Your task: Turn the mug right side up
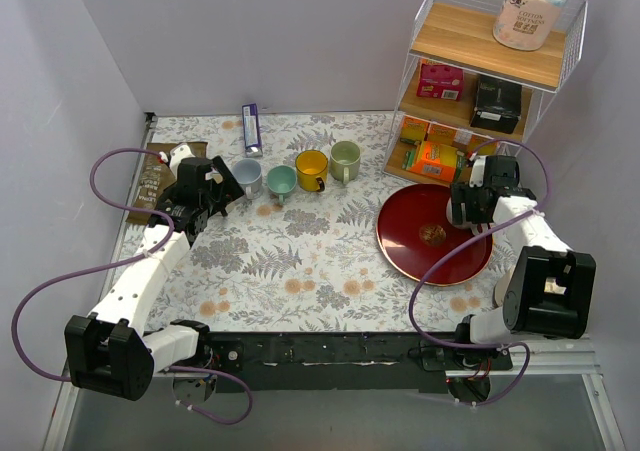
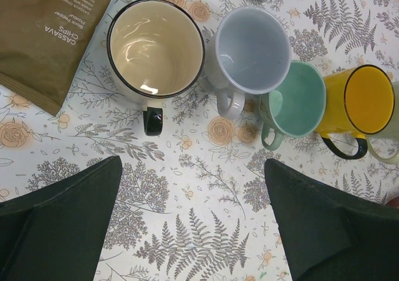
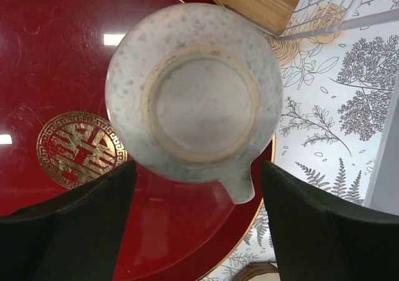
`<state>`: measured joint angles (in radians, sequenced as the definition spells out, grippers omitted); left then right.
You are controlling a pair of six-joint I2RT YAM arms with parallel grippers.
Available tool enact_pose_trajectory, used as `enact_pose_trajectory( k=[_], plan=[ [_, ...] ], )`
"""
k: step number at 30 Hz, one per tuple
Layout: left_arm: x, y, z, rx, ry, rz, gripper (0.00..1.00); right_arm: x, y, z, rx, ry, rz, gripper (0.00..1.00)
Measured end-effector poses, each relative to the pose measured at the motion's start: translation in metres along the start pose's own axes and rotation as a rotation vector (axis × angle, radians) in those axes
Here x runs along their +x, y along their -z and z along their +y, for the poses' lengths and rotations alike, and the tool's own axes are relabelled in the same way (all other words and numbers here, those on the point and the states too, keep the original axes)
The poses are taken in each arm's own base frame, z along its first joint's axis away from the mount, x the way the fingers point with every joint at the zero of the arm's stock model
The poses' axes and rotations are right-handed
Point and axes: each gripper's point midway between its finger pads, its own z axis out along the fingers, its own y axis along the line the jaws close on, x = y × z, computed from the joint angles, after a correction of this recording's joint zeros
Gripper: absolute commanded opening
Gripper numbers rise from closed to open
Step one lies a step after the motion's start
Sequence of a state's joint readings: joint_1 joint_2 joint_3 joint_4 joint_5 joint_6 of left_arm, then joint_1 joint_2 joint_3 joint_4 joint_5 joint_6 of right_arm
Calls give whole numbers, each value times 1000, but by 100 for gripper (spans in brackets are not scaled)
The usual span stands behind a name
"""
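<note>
The mug [image 3: 199,97] stands base-up on the red plate [image 3: 56,57], directly beneath the right hand [image 3: 196,169], whose fingers are spread wide and empty.

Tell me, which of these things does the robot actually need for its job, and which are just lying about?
Needed: speckled mug, upside down on the red plate; right end effector, open over it.

Lying about: cream mug, grey mug, teal mug, yellow mug, all upright; chips bag; wire shelf; paper roll.
</note>
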<state>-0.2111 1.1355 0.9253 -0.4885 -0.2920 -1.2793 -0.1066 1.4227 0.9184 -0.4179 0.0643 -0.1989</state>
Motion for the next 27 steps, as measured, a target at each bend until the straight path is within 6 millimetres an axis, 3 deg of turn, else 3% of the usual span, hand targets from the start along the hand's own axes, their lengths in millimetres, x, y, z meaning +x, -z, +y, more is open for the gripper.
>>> enact_pose_trajectory(
  k=[9,16,22,24,25,27],
  plan=[
    [-1,0,0,-1,0,-4,98,7,-11,0,2,-24,33,77],
    [0,-1,0,-2,0,-2,98,9,-12,2,-5,-21,39,52],
    [0,-1,0,-2,0,-2,98,19,-15,-1,15,-18,60,39],
    [0,-1,0,-2,0,-2,98,19,-15,-2,19,-17,60,31],
    [0,-1,0,-2,0,-2,98,19,-16,-2,22,-16,61,18],
    [0,-1,0,-1,0,-2,98,20,-15,-4,28,-9,63,2]
  ],
)
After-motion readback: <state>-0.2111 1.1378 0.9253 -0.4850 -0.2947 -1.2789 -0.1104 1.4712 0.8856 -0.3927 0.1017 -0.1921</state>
